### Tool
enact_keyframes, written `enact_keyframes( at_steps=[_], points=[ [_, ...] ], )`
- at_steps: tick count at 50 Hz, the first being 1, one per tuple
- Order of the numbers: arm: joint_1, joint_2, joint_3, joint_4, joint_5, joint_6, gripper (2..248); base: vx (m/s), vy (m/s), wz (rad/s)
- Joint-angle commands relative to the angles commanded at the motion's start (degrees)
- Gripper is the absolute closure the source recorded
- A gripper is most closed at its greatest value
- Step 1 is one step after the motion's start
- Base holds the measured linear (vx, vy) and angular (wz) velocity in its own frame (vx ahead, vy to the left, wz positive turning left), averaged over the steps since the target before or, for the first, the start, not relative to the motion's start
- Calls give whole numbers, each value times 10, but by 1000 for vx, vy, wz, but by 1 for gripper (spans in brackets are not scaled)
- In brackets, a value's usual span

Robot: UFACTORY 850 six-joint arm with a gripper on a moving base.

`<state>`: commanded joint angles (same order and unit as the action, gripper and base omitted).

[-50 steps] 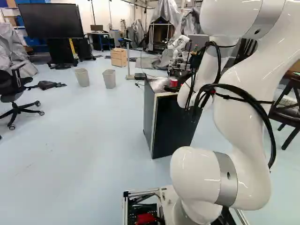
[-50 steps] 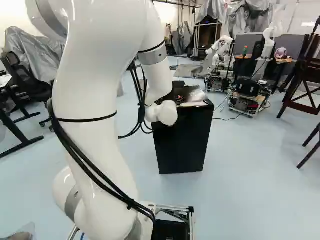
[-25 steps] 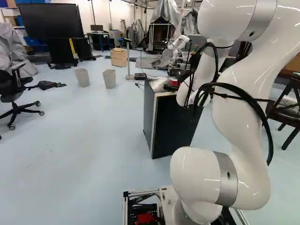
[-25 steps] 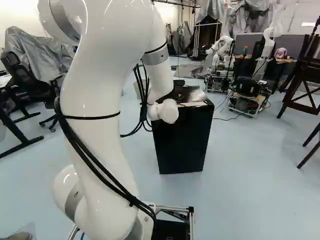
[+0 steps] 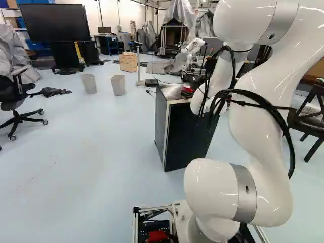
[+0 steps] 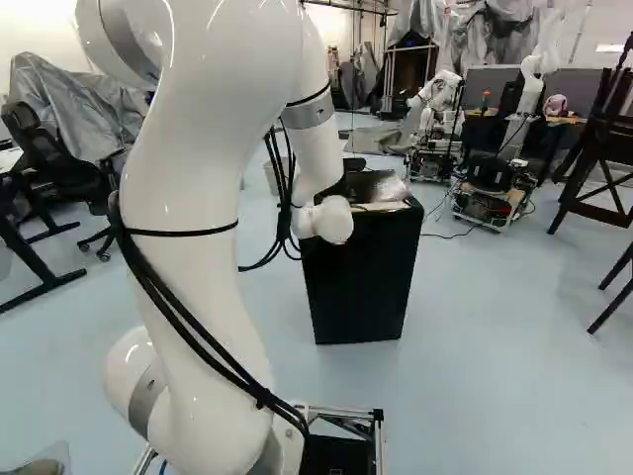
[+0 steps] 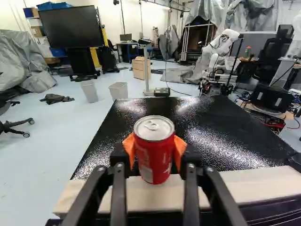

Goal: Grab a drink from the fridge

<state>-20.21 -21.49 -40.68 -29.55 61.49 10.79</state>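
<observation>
Reading the clock from the fingers (image 7: 129, 149), with twelve straight ahead. Going left to right, can make out a chair (image 5: 15, 98) at ten o'clock. At about eleven, see a screen (image 7: 70, 26) on a dark stand and, nearer, two bins (image 7: 119, 90), upright and apart. Just short of twelve, spot a wooden box (image 7: 139, 69) beside a post. At the middle, grasping the red can (image 7: 153, 162), fingers closed on it from both sides, lid up. Held upright at the near edge of the black fridge (image 7: 207, 117), in front of the pale strip (image 7: 244, 186); can't tell whether resting on it. At one o'clock, beyond the fridge, notice another robot (image 7: 220, 43). At three o'clock in the left base view, past the white arm (image 5: 258, 111), see a wooden chair (image 5: 313, 124).
</observation>
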Motion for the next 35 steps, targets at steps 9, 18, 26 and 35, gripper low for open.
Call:
enact_keyframes(
  at_steps=[9,18,26,35],
  points=[
    [0,0,0,0,0,0,155,0,0,0],
    [0,8,1,0,0,0,155,0,0,0],
    [0,18,1,0,0,0,155,0,0,0],
    [0,30,2,0,0,0,155,0,0,0]
  ],
)
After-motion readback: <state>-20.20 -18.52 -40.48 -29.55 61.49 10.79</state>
